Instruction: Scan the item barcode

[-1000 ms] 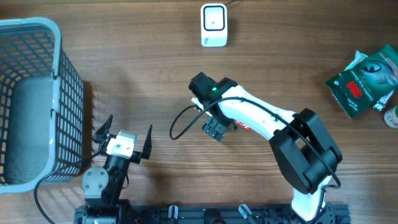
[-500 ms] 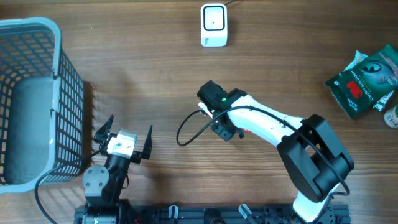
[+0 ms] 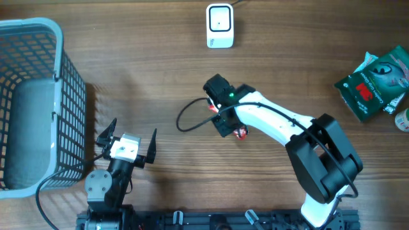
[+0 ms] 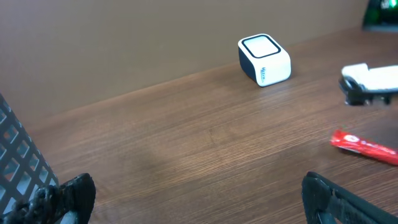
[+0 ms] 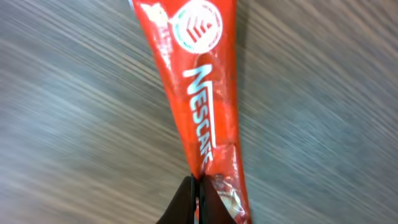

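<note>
Right claw [image 5: 198, 199] pinching end of red Nescafe sachet [image 5: 204, 93], flat on desk [image 3: 147, 76], robot-side of white scanner [image 3: 219, 25]. Left claw [image 3: 128, 138] spread, empty, farther from scanner.

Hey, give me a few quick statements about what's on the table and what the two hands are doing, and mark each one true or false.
1. The right hand is shut on the red Nescafe sachet. True.
2. The left hand is gripping the scanner. False: it is open, holds nothing, and sits beside the basket.
3. The scanner is inside the basket. False: it stands on the bare table at the far edge, well apart from the basket.
4. Green packets lie near the table's right edge. True.
</note>
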Robot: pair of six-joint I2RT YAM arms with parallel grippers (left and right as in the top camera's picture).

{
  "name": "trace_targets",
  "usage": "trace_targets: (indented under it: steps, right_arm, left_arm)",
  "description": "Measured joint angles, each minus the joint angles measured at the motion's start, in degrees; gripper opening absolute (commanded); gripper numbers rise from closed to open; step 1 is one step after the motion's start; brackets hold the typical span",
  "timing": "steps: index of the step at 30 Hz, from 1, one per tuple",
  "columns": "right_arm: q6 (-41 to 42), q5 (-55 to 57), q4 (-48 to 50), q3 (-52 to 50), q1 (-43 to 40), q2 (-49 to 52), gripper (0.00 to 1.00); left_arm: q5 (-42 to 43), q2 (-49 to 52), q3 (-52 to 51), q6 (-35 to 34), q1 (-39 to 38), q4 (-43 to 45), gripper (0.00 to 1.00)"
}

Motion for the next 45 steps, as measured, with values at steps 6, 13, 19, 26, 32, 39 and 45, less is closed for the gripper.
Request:
trace_targets:
  steps: [6,13,19,26,32,39,45]
  right_arm:
    - [3.0,-20.4,-3.2,4.9,-5.6,-1.3,0.05]
    - [-2.9,-40.0,-5.4,4.9,-15.1,-1.5,0.37]
    - [-0.1,-32.0,-7.5,4.9,-13.1,-1.5,1.0]
    - [1.1,-15.0,2.2,4.9,1.0,-1.5,0.89]
    - [2.3,-2.7,3.3,4.9,6.7,-0.3,0.68]
    - [3.5,-0.1,2.1,5.4,6.6,6.0,0.45]
    - [5.6,-0.2,-1.7,7.6,5.7,7.4,0.05]
  left_arm:
    - [0.0,0.1,0.0,0.0,0.0,0.0,1.0]
    - [0.0,0.2,0.0,0.0,0.0,0.0,1.0]
    - [0.0,0.2,0.0,0.0,0.0,0.0,1.0]
    - [0.0,0.2,0.0,0.0,0.0,0.0,1.0]
    - [0.0,0.2,0.0,0.0,0.0,0.0,1.0]
    - [0.0,0.2,0.0,0.0,0.0,0.1,1.0]
    - [0.0,0.2,0.0,0.0,0.0,0.1,1.0]
